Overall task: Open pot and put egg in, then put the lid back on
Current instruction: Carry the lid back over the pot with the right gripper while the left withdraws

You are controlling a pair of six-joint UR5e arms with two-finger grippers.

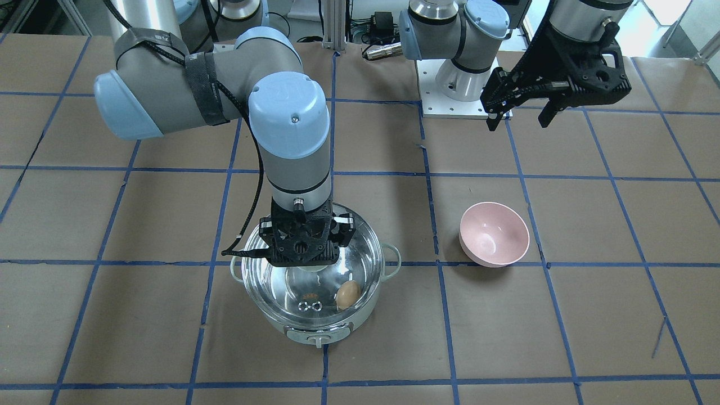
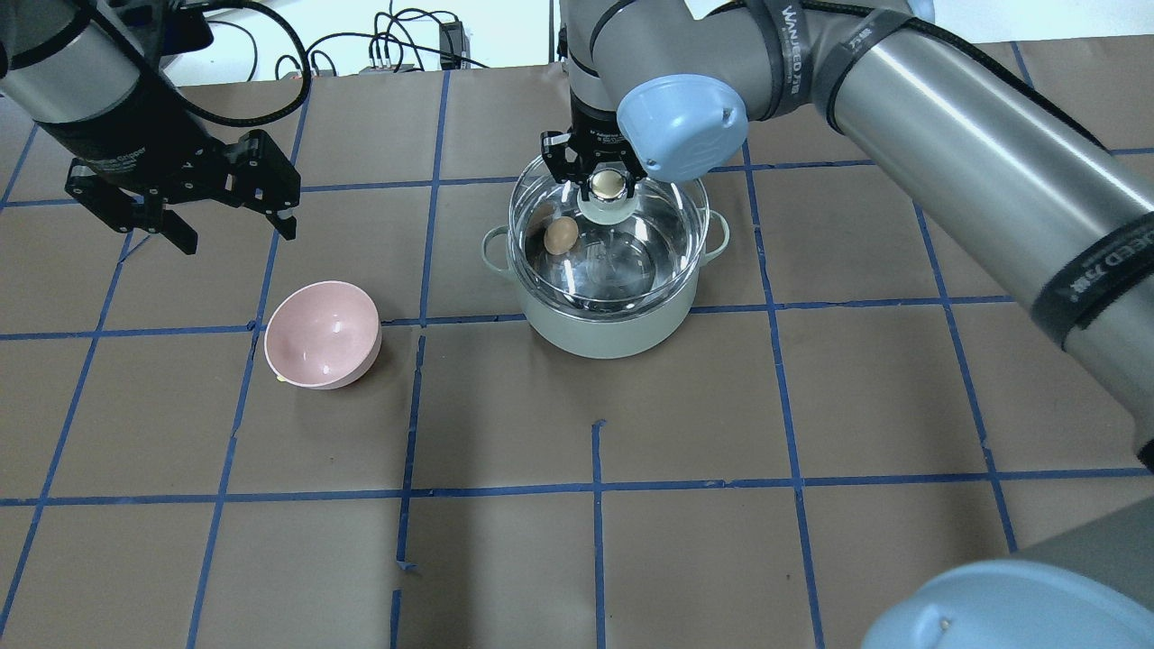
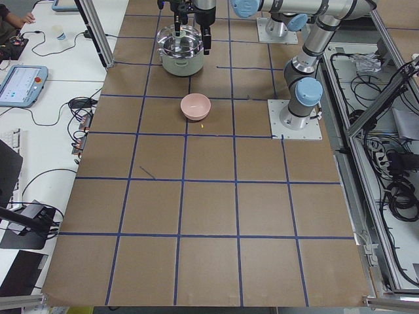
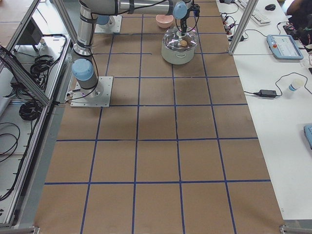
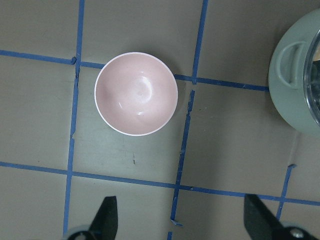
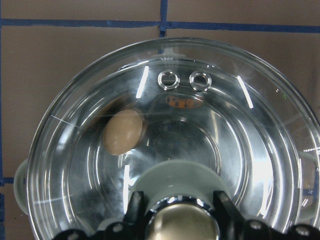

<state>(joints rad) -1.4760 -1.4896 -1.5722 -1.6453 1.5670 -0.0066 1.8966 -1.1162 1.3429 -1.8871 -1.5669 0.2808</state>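
Observation:
The mint-green pot (image 1: 315, 331) stands on the table; it also shows in the overhead view (image 2: 613, 333). The brown egg (image 1: 347, 295) lies inside it (image 2: 561, 236) and shows through the glass in the right wrist view (image 6: 123, 131). The clear glass lid (image 2: 672, 225) sits over the pot's mouth; I cannot tell whether it rests on the rim. My right gripper (image 2: 609, 186) is shut on the lid's cream knob (image 6: 182, 227). My left gripper (image 2: 236, 236) hangs open and empty above the table, beyond the pink bowl.
A pink bowl (image 2: 322, 333) stands empty on the table on the pot's left-arm side; it also shows in the left wrist view (image 5: 136, 93). The robot bases and cables are at the table's robot-side edge.

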